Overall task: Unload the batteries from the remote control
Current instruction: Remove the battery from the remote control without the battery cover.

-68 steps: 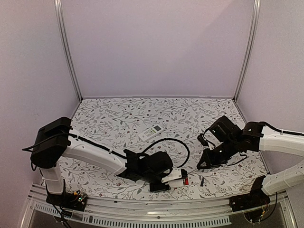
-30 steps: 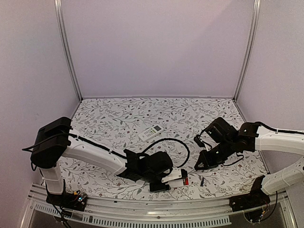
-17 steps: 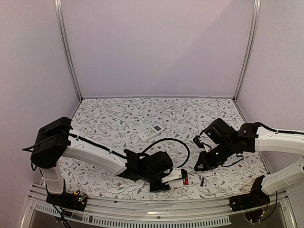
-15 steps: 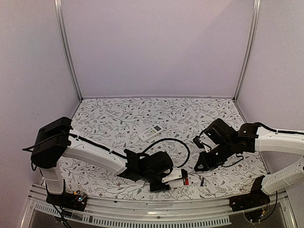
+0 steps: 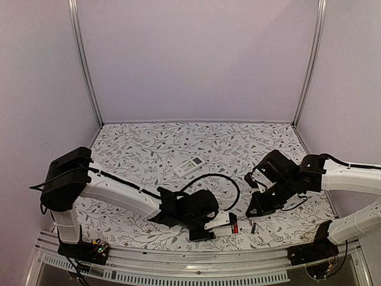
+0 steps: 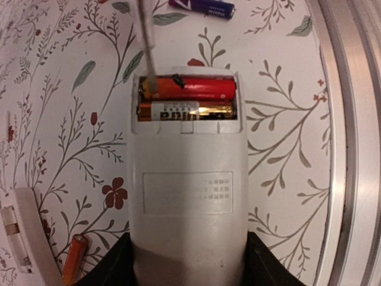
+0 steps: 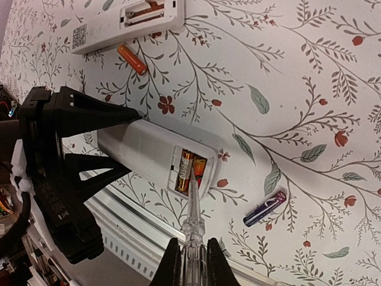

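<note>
My left gripper [image 6: 187,271] is shut on a white remote [image 6: 187,179] that lies back up near the table's front edge [image 5: 221,221]. Its battery bay is open, with a red battery [image 6: 193,89] and a gold-and-black battery [image 6: 187,110] side by side in it. My right gripper [image 7: 193,265] is shut on a thin clear stick [image 7: 193,223]. The stick's tip rests in the bay at the batteries [image 7: 191,170]. The stick also shows in the left wrist view [image 6: 144,36]. A loose purple battery [image 7: 265,208] lies just right of the remote. A loose orange battery [image 7: 132,59] lies behind it.
A second white remote [image 7: 128,21], back up with its bay open, lies beyond the orange battery. A third remote [image 5: 189,166] lies face up mid-table. The metal front rail [image 6: 351,149] runs close beside the held remote. Side posts and walls ring the table.
My right gripper has drifted a little left, then slightly down toward the held remote, with the stick in it. The left arm and remote have barely shifted.
</note>
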`<control>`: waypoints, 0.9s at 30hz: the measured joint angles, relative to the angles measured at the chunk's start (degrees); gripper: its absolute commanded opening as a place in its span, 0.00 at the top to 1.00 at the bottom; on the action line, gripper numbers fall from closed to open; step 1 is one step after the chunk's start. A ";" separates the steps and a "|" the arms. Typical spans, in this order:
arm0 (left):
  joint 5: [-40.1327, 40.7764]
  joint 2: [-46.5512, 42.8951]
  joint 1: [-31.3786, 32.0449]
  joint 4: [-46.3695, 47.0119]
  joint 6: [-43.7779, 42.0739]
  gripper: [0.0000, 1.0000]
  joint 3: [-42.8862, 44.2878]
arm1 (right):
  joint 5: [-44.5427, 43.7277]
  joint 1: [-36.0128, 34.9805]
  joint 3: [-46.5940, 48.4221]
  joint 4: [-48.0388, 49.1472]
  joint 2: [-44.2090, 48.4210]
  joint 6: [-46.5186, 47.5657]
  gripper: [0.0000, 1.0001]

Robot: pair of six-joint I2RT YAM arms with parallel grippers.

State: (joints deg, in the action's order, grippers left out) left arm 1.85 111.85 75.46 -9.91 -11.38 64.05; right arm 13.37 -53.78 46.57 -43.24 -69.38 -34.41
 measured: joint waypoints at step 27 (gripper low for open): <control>-1.01 0.35 -0.52 0.04 0.70 0.71 0.39 | -3.89 -0.96 4.81 -1.57 -1.40 -0.17 1.00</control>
State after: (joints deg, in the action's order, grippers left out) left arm 0.84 112.20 74.94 -9.87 -10.68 64.45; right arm 9.47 -54.74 51.37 -44.82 -70.78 -34.59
